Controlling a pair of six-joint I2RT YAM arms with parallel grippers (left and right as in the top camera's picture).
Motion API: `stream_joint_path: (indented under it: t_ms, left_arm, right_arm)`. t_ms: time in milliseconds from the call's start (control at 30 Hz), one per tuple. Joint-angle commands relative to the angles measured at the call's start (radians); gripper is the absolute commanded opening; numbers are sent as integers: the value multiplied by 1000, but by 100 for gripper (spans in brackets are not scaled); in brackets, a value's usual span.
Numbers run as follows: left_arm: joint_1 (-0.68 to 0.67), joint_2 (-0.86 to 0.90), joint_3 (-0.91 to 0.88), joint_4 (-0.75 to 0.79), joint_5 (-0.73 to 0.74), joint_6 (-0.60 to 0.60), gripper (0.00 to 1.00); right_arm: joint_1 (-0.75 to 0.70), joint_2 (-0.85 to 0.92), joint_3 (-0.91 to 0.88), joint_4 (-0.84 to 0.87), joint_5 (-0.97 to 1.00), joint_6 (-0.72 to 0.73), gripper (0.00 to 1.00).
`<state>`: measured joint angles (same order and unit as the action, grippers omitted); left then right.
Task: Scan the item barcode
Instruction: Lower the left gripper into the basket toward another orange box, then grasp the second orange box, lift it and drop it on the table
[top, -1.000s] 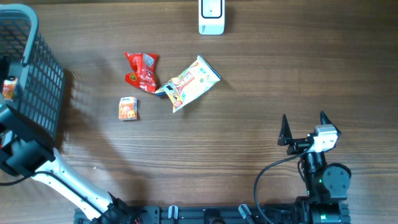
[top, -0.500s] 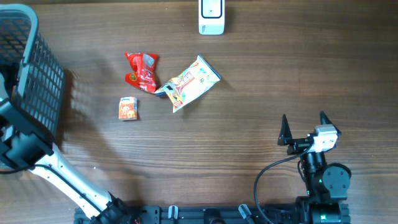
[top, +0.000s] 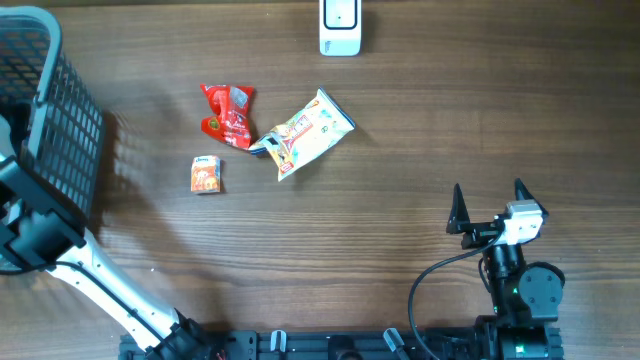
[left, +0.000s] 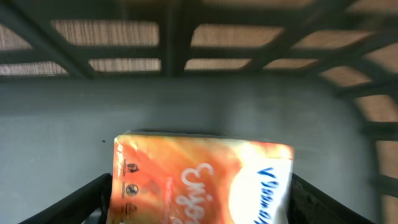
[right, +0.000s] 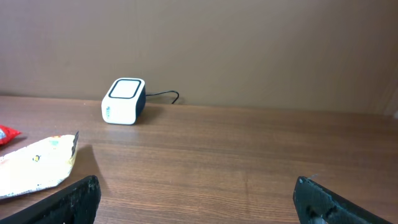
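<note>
While right pincer (top: 488, 192) gapes empty, left pincer (left: 200, 190) flanks orange packet (left: 199, 168) in basket (left: 186, 106); grip unclear.

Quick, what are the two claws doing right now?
Left claw: astride an orange packet in the basket; grip cannot be told.
Right claw: open, holding nothing.

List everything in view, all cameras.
Dark grey plastic mesh basket: one, grey, table's left end.
White box-shaped barcode scanner: one, white, far centre.
Red crinkled snack packet: one, red, left of centre.
White and yellow snack bag: one, white-yellow, right of it.
Small orange carton: one, orange, near red packet.
Orange and white soft pack: one, orange-white, inside basket.
Brown wooden table: one, brown, underneath.
Left gripper: one, black, straddling pack; grip unclear.
Right gripper: one, black, open, lower right.
</note>
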<state>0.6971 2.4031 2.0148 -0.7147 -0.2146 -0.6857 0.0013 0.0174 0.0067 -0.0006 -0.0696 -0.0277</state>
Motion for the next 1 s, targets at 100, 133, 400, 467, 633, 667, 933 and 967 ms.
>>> stream_joint_path:
  t_ms: [100,133,400,467,633,667,933,967]
  left_arm:
    - [19,34,-2,4,-15,-2,41]
    - [21,34,-2,0,-15,-2,29]
    - [22,24,-1,-48,-14,-2,4]
    - [22,8,-1,-74,-10,-2,4]
    - [22,-85,-1,-130,61,-2,4]
    - [22,-117,-1,-140,90,-2,4]
    - [22,-333,-1,-159,266,-2,4]
    - [22,-365,-1,-159,285,-2,4]
  right_arm:
    - [4,-7,-2,2,14,8,100]
    - [4,-7,-2,2,14,8,100]
    - [4,-7,-2,2,14,8,100]
    - [4,-7,-2,2,14,8,100]
    - [4,-7,-2,2,14,8,100]
    - [4,-7,-2,2,14,8,100]
    - [4,-7,-2,2,14,8,100]
    - [4,-7,-2,2,14,8,100]
